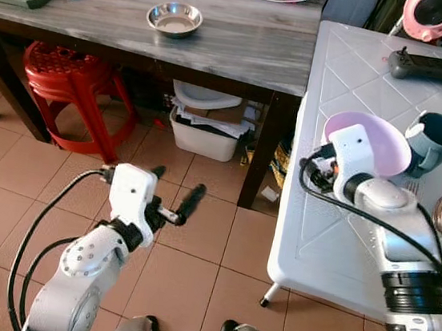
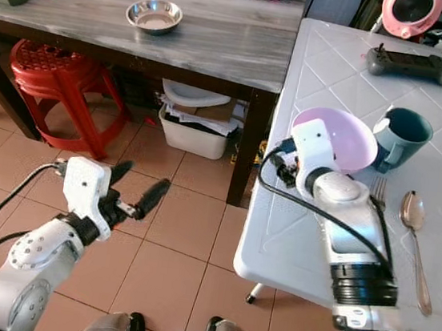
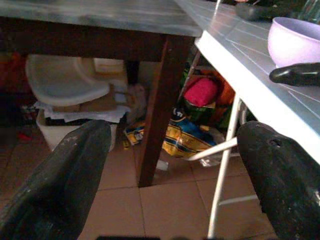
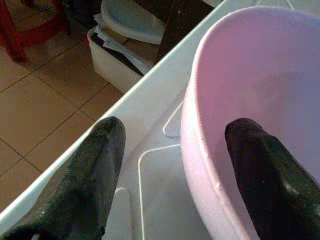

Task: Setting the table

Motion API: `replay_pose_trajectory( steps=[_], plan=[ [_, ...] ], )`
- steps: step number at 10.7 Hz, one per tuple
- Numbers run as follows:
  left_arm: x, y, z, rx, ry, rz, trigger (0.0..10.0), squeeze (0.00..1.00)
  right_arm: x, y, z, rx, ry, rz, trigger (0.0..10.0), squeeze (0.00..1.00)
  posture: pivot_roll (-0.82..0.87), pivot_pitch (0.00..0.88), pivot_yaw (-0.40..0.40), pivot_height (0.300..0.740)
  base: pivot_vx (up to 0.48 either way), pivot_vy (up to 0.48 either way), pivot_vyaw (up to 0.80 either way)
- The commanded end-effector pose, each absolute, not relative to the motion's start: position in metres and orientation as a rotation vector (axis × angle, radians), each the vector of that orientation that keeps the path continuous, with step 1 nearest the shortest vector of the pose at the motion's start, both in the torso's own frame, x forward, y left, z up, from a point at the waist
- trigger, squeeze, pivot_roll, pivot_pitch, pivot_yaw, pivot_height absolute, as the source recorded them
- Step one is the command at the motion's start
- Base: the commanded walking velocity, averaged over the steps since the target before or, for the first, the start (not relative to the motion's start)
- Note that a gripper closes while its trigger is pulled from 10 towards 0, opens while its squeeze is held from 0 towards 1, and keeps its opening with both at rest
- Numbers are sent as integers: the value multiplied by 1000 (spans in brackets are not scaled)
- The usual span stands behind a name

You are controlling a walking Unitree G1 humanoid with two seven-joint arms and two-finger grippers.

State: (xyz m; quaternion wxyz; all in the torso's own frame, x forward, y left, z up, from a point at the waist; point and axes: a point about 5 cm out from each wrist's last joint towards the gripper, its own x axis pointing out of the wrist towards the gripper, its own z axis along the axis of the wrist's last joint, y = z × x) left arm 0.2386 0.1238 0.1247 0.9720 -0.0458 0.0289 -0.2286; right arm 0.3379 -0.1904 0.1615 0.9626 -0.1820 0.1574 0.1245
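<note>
On white table (image 1: pixel 333 236), right gripper (image 4: pixel 172 165) fingers wide apart astride pink bowl (image 4: pixel 250 100) rim; left gripper (image 1: pixel 176 192) spread, empty.

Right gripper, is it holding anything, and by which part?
Nothing gripped yet: the right gripper is open, its fingers straddling the pink bowl's near rim, one inside, one outside.

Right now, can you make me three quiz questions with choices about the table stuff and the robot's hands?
1. Where is the metal bowl?
A. on the grey wooden table
B. on the floor
C. on the red stool

2. What colour is the mug?
A. yellow
B. dark teal
C. red

3. How is the right gripper placed?
A. shut beside the spoon
B. open, fingers straddling the pink bowl rim
C. holding the mug

Answers: 1 A, it sits on the grey tabletop. 2 B, it looks teal beside the pink bowl. 3 B, one finger is inside, one outside.
</note>
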Motion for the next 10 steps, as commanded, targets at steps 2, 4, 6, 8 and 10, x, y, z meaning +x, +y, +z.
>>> replay_pose_trajectory(
  steps=[2, 4, 6, 8, 10],
  plan=[
    [243, 126, 123, -85, 59, -416, 10000, 0, 334, -183, 150, -369, 349, 270, 10000, 0, -15, 166, -8, 740, 0, 0, 0],
    [242, 123, 119, -78, 80, -435, 10000, 0, 333, -184, 151, -347, 356, 281, 10000, 1000, -14, 162, -5, 740, 0, 0, 0],
    [244, 121, 118, -78, 79, -438, 10000, 0, 345, -186, 180, -423, 239, 281, 10000, 984, -21, 160, -7, 740, 0, 0, 0],
    [245, 119, 118, -78, 81, -443, 10000, 0, 347, -186, 185, -432, 240, 306, 10000, 0, -19, 162, -8, 740, 0, 0, 0],
    [243, 119, 116, -74, 95, -444, 10000, 0, 346, -189, 181, -412, 316, 352, 9686, 0, -18, 163, -10, 740, 0, 0, 0]
  ],
)
